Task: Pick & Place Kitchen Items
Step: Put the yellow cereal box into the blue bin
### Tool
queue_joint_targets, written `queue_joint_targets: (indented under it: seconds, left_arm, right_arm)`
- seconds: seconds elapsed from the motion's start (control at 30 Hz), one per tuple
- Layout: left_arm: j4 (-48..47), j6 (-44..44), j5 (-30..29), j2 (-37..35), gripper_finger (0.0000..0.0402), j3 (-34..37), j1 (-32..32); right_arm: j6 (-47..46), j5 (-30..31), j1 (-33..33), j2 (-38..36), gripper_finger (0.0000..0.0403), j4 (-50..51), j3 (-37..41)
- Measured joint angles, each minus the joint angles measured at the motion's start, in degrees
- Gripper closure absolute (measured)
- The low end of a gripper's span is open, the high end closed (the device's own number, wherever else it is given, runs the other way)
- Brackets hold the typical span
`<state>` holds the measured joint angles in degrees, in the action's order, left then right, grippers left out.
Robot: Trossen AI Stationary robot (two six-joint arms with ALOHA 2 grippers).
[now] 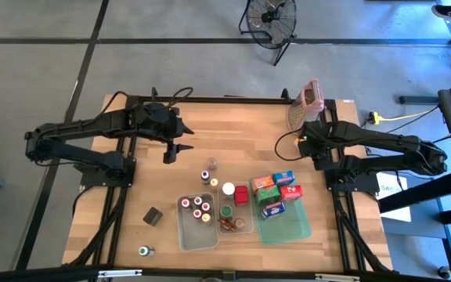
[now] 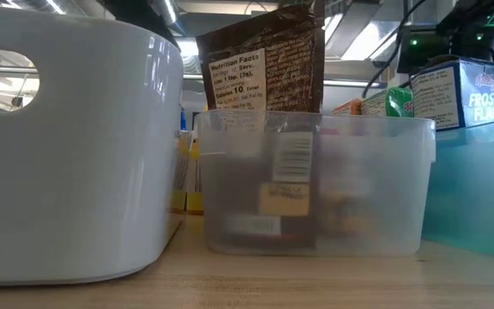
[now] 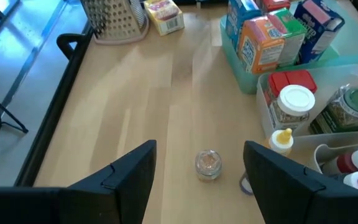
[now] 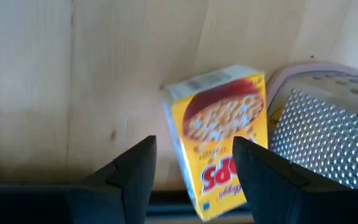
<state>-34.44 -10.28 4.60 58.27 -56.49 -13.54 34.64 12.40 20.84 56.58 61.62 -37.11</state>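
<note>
We take the small clear jar point(image 3: 208, 165) as the thing in hand: it stands alone on the bare tabletop point(image 3: 135, 112), apart from the clear tubs point(image 3: 278, 118) and the green tray point(image 3: 241, 68) with its cartons. The left gripper point(image 3: 197, 171) hangs high and off to one side of it, open and holding nothing, with the jar showing between its fingers. To do this well we should come down over it, keep the jar centred so neither finger tips it, and close low on its body rather than on the cap. The yellow-capped bottle point(image 3: 281, 140) stands near, so we should keep that side clear. Over by the grater point(image 4: 328, 134), the right gripper point(image 4: 194, 163) is open and empty just above the yellow carton point(image 4: 219, 140).
</note>
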Motion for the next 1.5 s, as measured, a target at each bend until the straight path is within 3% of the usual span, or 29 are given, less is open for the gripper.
queue_joint_targets:
  seconds: [0.33, 0.63, 1.03, 1.5]
  left_arm:
    - [0.0, -0.6, 0.0, 1.1, 0.0164, 0.0, 0.0]
    - [0.0, -0.1, 0.0, 1.1, 0.0164, 0.0, 0.0]
    - [-0.1, 0.1, 0.0, 1.1, 0.0164, 0.0, 0.0]
    - [-0.1, -0.8, 4.6, 1.1, 0.0164, 0.0, 0.3]
  right_arm:
    - [-6.6, -0.5, -0.7, 0.0, 0.0190, -2.7, 0.9]
    - [3.4, -2.5, -0.7, 0.9, 0.0190, 1.0, 0.9]
    - [3.5, 4.4, -1.2, 13.1, 0.0190, -1.1, 0.9]
    - [1.6, 8.3, -2.6, 20.6, 0.0190, -7.1, 0.7]
